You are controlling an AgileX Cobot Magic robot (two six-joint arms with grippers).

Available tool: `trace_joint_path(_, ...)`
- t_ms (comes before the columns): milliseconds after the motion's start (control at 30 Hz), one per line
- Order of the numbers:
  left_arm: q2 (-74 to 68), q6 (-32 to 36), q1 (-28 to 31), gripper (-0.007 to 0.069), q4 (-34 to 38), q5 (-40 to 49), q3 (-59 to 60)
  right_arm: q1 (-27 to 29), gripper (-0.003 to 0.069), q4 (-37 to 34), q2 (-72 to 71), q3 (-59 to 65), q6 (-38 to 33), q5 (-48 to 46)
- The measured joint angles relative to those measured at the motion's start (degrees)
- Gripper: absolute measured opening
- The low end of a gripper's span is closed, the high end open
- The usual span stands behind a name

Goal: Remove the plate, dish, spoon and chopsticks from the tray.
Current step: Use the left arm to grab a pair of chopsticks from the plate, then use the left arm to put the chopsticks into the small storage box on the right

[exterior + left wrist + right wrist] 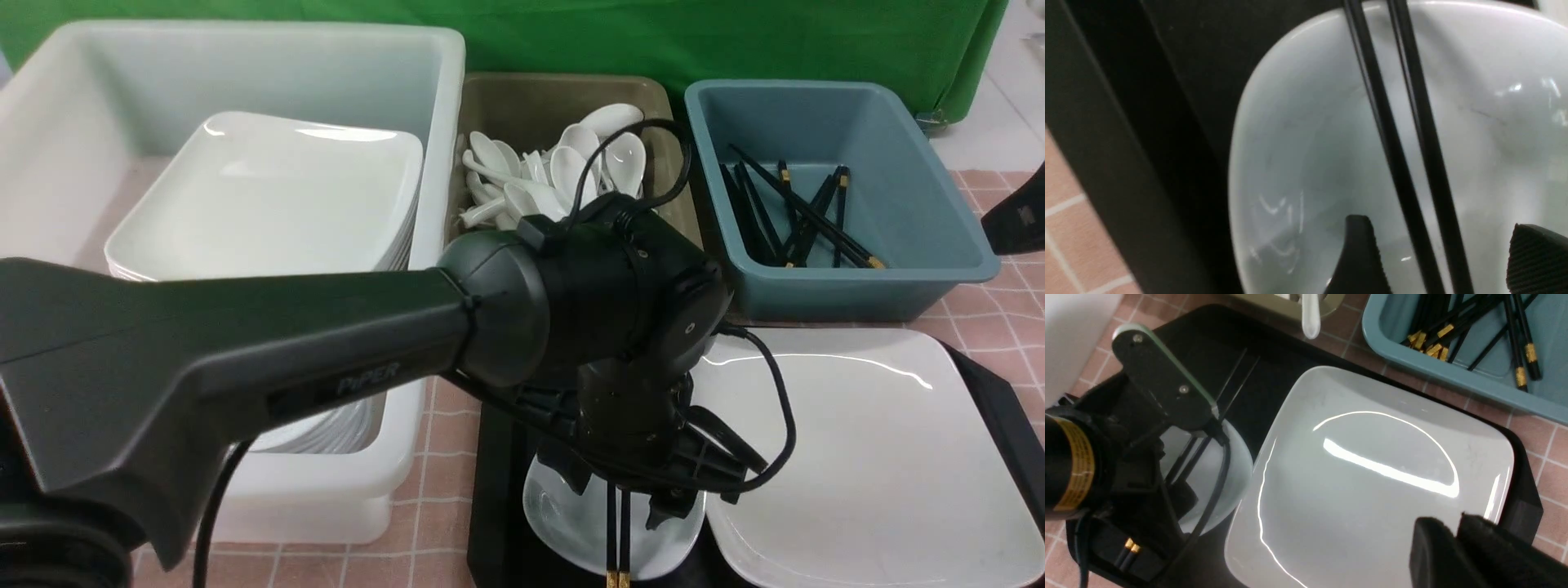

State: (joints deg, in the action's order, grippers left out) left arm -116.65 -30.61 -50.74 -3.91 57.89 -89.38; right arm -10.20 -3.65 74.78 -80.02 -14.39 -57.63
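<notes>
The chopsticks (1393,163) lie side by side across the dish (1298,163), which sits on the tray (1188,81) just beside the plate (865,457). The left hand (1440,224) hangs over the dish with its fingers spread wide, one on each side of the chopsticks, gripping nothing. The right hand (1453,522) hangs above the plate's end of the tray, fingers close together; whether they meet I cannot tell.

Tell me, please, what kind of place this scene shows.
Probably a dish-return sorting station: a white tub of stacked plates, an olive bin of ceramic spoons, a blue-grey bin of chopsticks.
</notes>
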Motion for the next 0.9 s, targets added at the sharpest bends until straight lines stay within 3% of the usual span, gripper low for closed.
trace_joint_path(300, -2.95, 0.05, 0.02, 0.0345, 0.05, -1.38, 0.0, 0.0, 0.0163, 0.0, 0.0, 0.0, -0.05, 0.7)
trace_joint_path(533, -3.23, 0.87, 0.07, 0.0068, -0.37, -2.04, 0.0, 0.0, 0.0167, -0.05, 0.0, 0.04, -0.23, 0.7)
trace_joint_path(800, 0.73, 3.59, 0.07, 0.007, 1.75, -1.52, 0.0, 0.0, 0.0169, -0.33, 0.0, 0.04, -0.23, 0.65)
trace_joint_path(900, 4.99, 7.42, 0.07, 0.007, 5.37, -1.45, 0.0, 0.0, 0.0172, -0.34, -0.05, 0.04, -0.23, 0.65)
